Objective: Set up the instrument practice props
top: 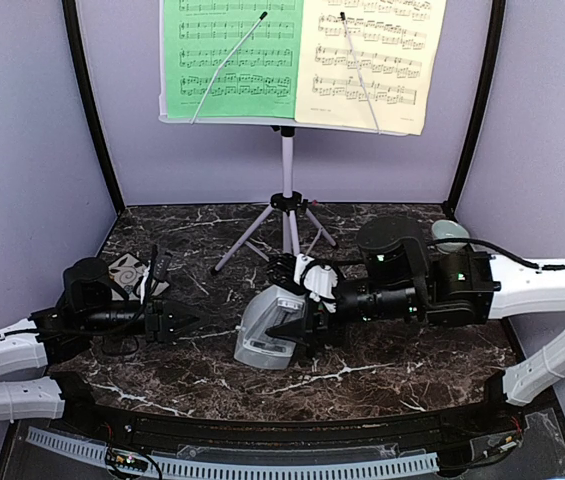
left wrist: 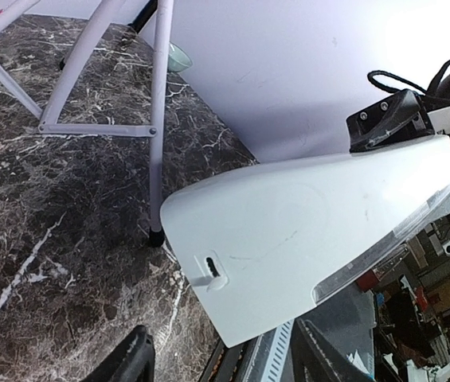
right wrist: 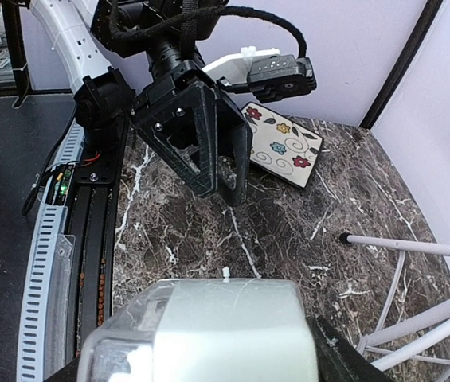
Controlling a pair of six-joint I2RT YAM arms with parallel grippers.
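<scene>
Your right gripper [top: 297,325] is clamped on the light-grey metronome [top: 262,337]. It holds the metronome tilted rather than upright over the middle of the marble table [top: 382,385], just in front of the feet of the white music stand [top: 287,165]. Your left gripper [top: 194,322] points at the metronome from the left, close to it but apart, with its fingers [left wrist: 133,358] spread and nothing between them. Only the overhead view shows the stand's desk. The green sheet [top: 232,50] sits on its left half and the pale-yellow sheet [top: 372,55] on its right, each under a thin retaining arm. That view also shows the small pale-green bowl [top: 450,234] in the back right corner beside the right arm. The left wrist view adds a black finger of the right gripper pressed against the metronome's far upper side. It also shows a small slot in the metronome's pale face, with the tripod legs beyond. The right wrist view shows the left gripper head-on, with the floral tile [right wrist: 280,143] lying flat behind it, and the metronome fills the bottom of that view. The metronome is held clear of the tabletop.
</scene>
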